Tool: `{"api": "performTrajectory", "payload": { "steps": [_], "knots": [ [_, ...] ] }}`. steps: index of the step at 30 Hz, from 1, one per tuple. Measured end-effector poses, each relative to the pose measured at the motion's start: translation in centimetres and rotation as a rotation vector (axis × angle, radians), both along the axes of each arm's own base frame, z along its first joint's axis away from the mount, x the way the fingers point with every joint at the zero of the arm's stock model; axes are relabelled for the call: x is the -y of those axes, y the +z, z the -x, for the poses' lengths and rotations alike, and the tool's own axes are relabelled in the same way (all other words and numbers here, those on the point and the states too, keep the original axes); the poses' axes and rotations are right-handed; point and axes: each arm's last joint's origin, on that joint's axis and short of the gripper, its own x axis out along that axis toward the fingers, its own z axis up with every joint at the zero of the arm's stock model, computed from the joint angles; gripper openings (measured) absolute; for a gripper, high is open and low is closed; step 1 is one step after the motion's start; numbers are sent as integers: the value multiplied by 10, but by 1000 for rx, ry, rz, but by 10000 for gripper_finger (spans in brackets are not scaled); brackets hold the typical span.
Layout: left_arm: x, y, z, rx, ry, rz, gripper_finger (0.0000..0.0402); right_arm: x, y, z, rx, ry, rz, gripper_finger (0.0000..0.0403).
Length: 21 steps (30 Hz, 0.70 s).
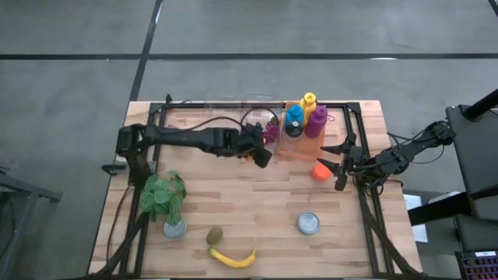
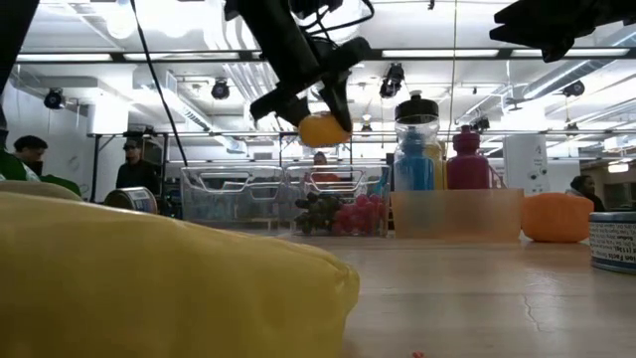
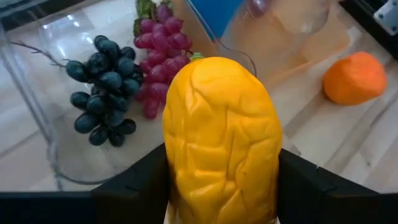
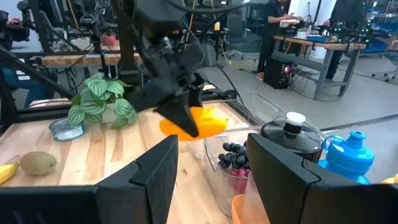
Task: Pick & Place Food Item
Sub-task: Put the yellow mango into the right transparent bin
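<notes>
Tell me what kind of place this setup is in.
Probably a robotics lab or workshop: ceiling strip lights over an open hall, workbenches with equipment behind the wooden table, and people working in the background.

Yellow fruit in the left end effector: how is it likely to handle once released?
The yellow fruit looks rigid and wrinkled, so it probably grips without slipping. Its rounded, elongated body may roll on landing. The left end effector holds it aloft, apparently without strain: likely light.
</notes>
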Motion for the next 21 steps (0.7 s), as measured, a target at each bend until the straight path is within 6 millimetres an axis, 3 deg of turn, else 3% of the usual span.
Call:
{"api": "performTrajectory", "payload": {
  "steps": [6, 13, 21],
  "knots": [
    [-1, -2, -5, 30, 8, -27, 221, 0, 0, 0, 0, 0, 0, 190],
    [-7, 12, -10, 81, -27, -96, 221, 0, 0, 0, 0, 0, -1, 190],
    [-57, 18, -4, 70, 36, -145, 221, 0, 0, 0, 0, 0, -1, 190]
  ]
}}
